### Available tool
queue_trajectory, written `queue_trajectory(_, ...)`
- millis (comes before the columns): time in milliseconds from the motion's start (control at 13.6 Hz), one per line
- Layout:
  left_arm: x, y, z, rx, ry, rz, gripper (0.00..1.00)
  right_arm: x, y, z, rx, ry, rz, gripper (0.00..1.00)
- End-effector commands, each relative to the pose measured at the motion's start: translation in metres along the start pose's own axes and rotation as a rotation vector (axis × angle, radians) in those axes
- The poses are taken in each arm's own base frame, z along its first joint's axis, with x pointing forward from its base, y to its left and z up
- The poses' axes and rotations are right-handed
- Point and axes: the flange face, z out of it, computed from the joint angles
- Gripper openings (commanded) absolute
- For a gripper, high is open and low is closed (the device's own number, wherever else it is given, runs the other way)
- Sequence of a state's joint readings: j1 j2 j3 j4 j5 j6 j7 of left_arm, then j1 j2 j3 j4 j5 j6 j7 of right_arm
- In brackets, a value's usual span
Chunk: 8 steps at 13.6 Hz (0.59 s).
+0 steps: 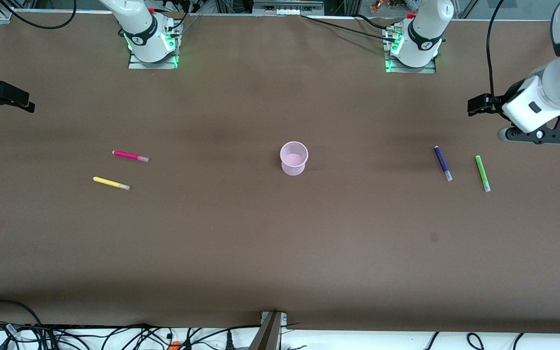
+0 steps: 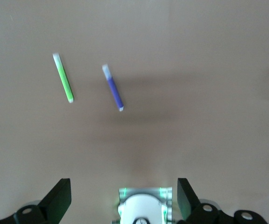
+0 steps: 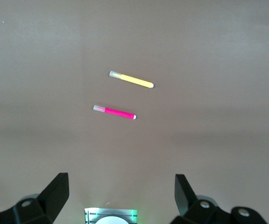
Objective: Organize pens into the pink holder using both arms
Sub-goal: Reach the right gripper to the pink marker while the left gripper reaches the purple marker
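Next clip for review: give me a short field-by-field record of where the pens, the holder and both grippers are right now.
holder: pink holder upright mid-table, nothing in it
right arm's end: pink pen and yellow pen lying flat, apart, yellow nearer the front camera
left arm's end: purple pen and green pen lying flat, side by side, not touching
left gripper: open, holding nothing, raised over the table's edge area near the green pen
right gripper: open, holding nothing, raised over its end of the table
progress: no pen in the holder yet
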State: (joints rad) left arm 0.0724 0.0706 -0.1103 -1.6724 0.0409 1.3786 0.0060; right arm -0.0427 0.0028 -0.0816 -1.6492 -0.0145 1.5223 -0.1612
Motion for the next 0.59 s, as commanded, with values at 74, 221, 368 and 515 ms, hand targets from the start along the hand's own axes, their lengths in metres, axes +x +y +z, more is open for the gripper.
queue_trajectory(74, 0.02, -0.03, 0.065, -0.033, -0.107, -0.035, 1.0, 0.02, 0.0, 0.041, 0.019, -0.051, -0.17, 1.0)
queue_trajectory(221, 0.03, -0.032, 0.1, -0.034, -0.113, -0.086, 1.0, 0.03, 0.002, 0.072, 0.032, -0.095, -0.256, 1.0)
queue_trajectory(368, 0.038, -0.036, 0.131, -0.038, -0.104, -0.111, 1.0, 0.028, 0.002, 0.114, 0.053, -0.127, -0.389, 1.0)
queue_trajectory(515, 0.047, -0.038, 0.169, -0.048, -0.063, -0.121, 1.0, 0.021, 0.002, 0.155, 0.06, -0.128, -0.476, 1.0)
